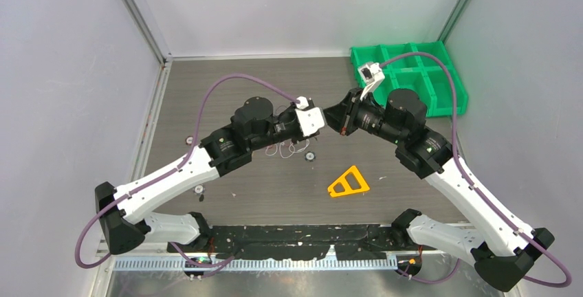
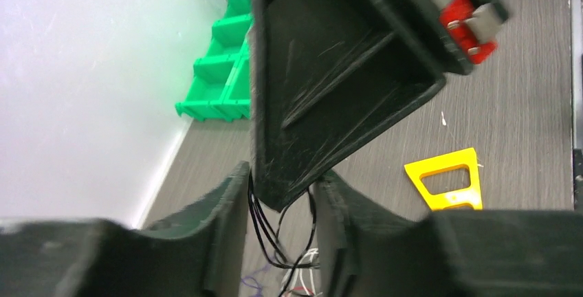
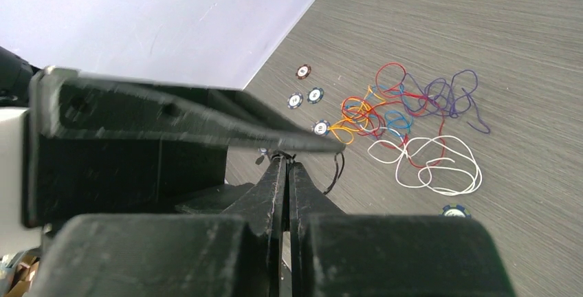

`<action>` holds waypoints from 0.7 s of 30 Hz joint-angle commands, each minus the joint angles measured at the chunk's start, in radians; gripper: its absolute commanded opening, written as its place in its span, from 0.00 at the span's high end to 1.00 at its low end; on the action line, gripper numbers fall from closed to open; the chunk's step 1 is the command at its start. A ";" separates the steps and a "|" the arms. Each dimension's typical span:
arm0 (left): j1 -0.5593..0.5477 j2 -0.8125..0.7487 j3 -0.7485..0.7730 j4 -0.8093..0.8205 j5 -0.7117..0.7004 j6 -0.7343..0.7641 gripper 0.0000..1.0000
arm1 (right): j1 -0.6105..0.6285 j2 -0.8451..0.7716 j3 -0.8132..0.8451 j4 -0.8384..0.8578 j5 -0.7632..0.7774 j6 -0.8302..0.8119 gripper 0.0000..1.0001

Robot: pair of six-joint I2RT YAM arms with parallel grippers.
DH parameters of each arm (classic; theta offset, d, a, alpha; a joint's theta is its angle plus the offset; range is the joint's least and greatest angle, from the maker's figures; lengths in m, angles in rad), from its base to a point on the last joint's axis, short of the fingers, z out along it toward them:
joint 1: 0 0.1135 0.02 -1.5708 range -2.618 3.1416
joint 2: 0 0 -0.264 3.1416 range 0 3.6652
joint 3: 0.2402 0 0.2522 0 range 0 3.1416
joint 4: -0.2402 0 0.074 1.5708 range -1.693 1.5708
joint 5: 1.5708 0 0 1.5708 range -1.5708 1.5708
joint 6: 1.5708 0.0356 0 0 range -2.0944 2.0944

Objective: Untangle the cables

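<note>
The cables (image 1: 287,150) — mostly hidden beneath the left arm (image 1: 172,180) — barely show.

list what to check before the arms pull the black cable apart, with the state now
1. Right gripper shut on black cable: ok, jaws pressed together.
2. Left gripper gripping it: not ok, fingers apart, strands loose between them.
3. Room between the grippers: not ok, right tip sits between the left fingers.
4. Black cable free of the cable pile: cannot tell, far end hidden.
5. Yellow triangle out of the way: ok, apart from the pile.
</note>
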 commanded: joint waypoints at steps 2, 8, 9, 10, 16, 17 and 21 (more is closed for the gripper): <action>0.028 -0.030 0.001 0.017 -0.091 -0.052 0.55 | -0.008 -0.046 0.053 0.086 -0.017 -0.001 0.95; 0.029 -0.038 -0.007 0.016 -0.086 -0.046 0.63 | -0.017 -0.042 0.057 0.084 -0.019 -0.001 0.95; 0.029 -0.041 -0.009 0.018 -0.086 -0.046 0.71 | -0.019 -0.043 0.055 0.084 -0.019 0.000 0.95; 0.030 -0.042 -0.011 0.022 -0.080 -0.046 0.80 | -0.019 -0.044 0.054 0.084 -0.019 -0.001 0.95; 0.066 -0.070 -0.021 0.044 0.038 -0.110 1.00 | -0.041 -0.044 0.046 0.056 -0.027 -0.025 0.95; 0.080 -0.076 -0.022 0.046 0.063 -0.140 1.00 | -0.049 -0.043 0.048 0.035 -0.039 -0.033 0.95; 0.193 -0.073 -0.003 0.037 0.207 -0.348 1.00 | -0.137 -0.041 0.049 -0.024 -0.148 -0.133 0.95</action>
